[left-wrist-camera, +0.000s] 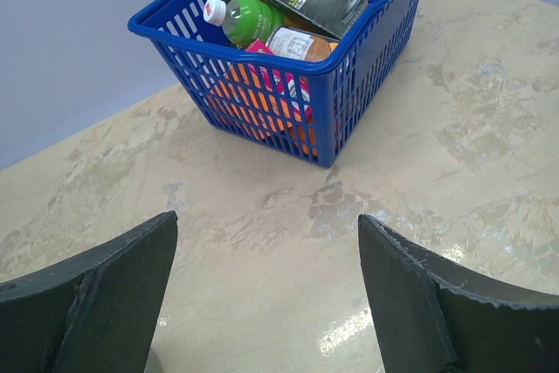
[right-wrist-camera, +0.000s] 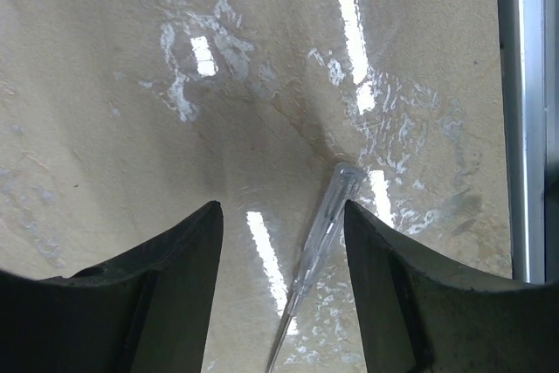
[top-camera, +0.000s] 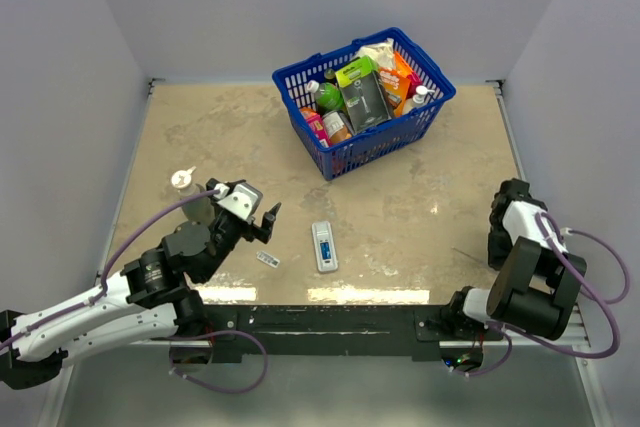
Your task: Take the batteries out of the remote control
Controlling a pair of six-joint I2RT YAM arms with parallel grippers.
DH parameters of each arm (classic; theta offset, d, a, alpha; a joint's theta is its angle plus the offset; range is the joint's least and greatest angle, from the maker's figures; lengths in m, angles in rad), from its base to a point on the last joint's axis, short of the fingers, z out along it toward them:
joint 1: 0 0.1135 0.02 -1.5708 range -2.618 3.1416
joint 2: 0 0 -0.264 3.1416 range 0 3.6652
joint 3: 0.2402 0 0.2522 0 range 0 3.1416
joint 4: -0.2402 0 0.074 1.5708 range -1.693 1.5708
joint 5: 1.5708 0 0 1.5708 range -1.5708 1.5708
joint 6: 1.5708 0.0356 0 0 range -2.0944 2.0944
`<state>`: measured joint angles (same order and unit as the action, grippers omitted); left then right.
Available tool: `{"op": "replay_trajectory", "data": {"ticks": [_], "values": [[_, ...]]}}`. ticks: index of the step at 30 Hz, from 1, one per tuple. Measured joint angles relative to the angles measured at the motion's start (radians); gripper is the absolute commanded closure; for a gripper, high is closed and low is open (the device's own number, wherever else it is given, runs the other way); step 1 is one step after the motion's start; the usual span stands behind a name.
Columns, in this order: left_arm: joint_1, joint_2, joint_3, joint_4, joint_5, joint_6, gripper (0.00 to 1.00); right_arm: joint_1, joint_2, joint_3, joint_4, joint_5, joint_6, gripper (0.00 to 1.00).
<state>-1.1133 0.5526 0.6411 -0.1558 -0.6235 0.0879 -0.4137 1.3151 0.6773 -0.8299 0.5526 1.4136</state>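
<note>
Both sets of jaws gape empty: left gripper point(top-camera: 267, 223) hovers at nine o'clock from the remote control point(top-camera: 324, 246), white battery point(top-camera: 268, 260) cover near it on the table point(top-camera: 200, 127); right gripper point(right-wrist-camera: 281, 207) at three o'clock.

3 pale walls point(top-camera: 330, 7) enclose a mottled beige table point(top-camera: 220, 137) (glare near front).
</note>
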Motion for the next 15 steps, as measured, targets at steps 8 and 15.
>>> {"op": "replay_trajectory", "data": {"ticks": [8,15], "values": [[0.000,0.000,0.000,0.000,0.002,0.000,0.13,0.000,0.010,-0.038,0.030,-0.003,0.000,0.44],[0.000,0.002,0.000,0.000,0.002,0.000,0.13,-0.001,0.006,-0.047,0.043,0.006,0.008,0.50]]}}
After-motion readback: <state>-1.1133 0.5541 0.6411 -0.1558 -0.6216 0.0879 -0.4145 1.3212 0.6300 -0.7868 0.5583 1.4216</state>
